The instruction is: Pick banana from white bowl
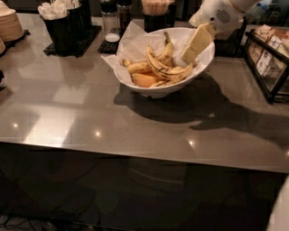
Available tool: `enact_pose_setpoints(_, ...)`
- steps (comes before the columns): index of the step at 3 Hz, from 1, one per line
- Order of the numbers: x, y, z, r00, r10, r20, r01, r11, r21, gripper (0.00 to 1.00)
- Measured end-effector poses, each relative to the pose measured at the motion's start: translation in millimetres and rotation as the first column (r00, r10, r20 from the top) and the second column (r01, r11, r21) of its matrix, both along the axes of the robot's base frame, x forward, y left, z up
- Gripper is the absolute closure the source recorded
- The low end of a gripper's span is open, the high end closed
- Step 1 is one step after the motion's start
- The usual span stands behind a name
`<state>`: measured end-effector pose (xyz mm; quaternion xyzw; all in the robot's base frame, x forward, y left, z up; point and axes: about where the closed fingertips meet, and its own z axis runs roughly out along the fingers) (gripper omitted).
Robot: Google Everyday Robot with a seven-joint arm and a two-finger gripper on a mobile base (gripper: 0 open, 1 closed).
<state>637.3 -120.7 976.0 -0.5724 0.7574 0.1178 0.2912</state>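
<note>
The white bowl (159, 88) lined with crumpled white paper stands at the back middle of the grey table. Several bananas (163, 67) with brown spots lie in it, with an orange piece (143, 80) beneath them. My gripper (189, 54) reaches in from the upper right. Its cream-coloured finger hangs over the bowl's right side, its tip just right of the bananas and close above them. The arm's white wrist (216, 16) is above and behind the bowl's right rim.
Black holders with white packets (63, 18) stand at the back left, shakers (110, 20) and a stick holder (156, 13) behind the bowl. A stack of tan plates (9, 25) sits far left. A black wire rack of packets (271, 63) stands at the right.
</note>
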Motion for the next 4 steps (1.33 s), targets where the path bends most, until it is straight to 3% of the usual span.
enact_pose_setpoints(1,26.8,19.7,-17.1,0.9992,0.010,-0.039,-0.009,0.999,0.032,0.00)
enact_pose_setpoints(3,29.3,20.5,-18.8,0.9994,-0.018,-0.029,0.019,0.999,0.046,0.00)
enact_pose_setpoints(4,23.7,22.1,-29.2,0.9966,-0.072,-0.039,0.076,0.993,0.093,0.00)
